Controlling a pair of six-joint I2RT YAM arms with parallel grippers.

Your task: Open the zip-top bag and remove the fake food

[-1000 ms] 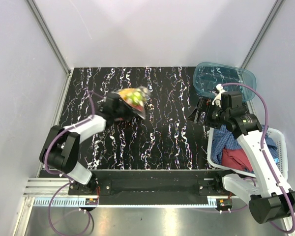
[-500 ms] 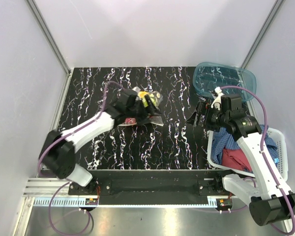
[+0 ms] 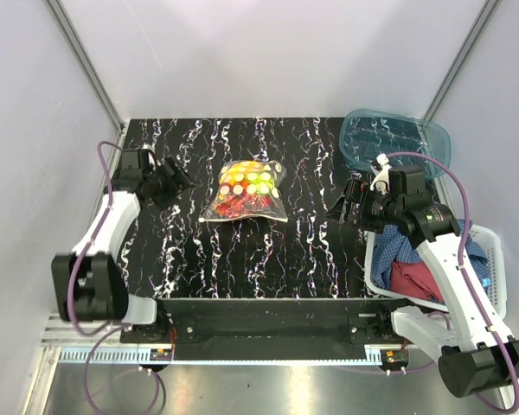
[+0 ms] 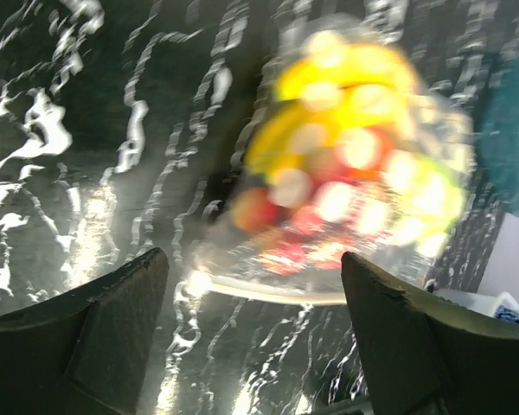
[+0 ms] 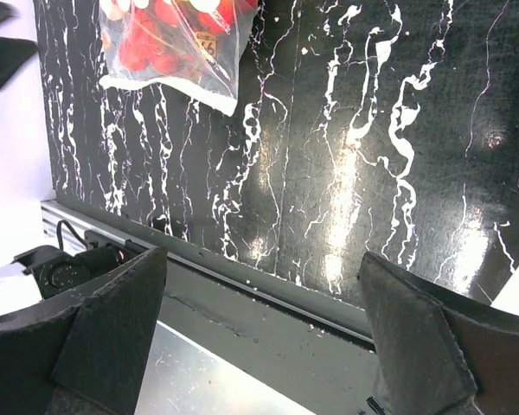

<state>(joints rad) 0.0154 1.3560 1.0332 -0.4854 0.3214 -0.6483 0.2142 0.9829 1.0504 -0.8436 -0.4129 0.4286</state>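
Observation:
The zip-top bag (image 3: 245, 191) lies flat on the black marbled table, free of both grippers. The fake food (image 3: 246, 181) shows through it: red berries, yellow and green pieces. My left gripper (image 3: 183, 181) stands open to the left of the bag, a short gap away, with nothing in it. In the left wrist view the bag (image 4: 346, 181) is blurred, ahead of the open left gripper (image 4: 255, 346). My right gripper (image 3: 338, 208) hangs open and empty well to the bag's right. The right wrist view catches a bag corner (image 5: 169, 43) far from the open right gripper (image 5: 259, 337).
A teal translucent tray (image 3: 398, 143) sits at the back right. A white slatted basket (image 3: 493, 259) with blue and red cloths (image 3: 411, 259) stands at the right edge, under the right arm. Grey walls enclose the table on three sides.
The left gripper held the bag above the table, set it down mid-table and opened, then drew back to the left. The right arm barely moved.

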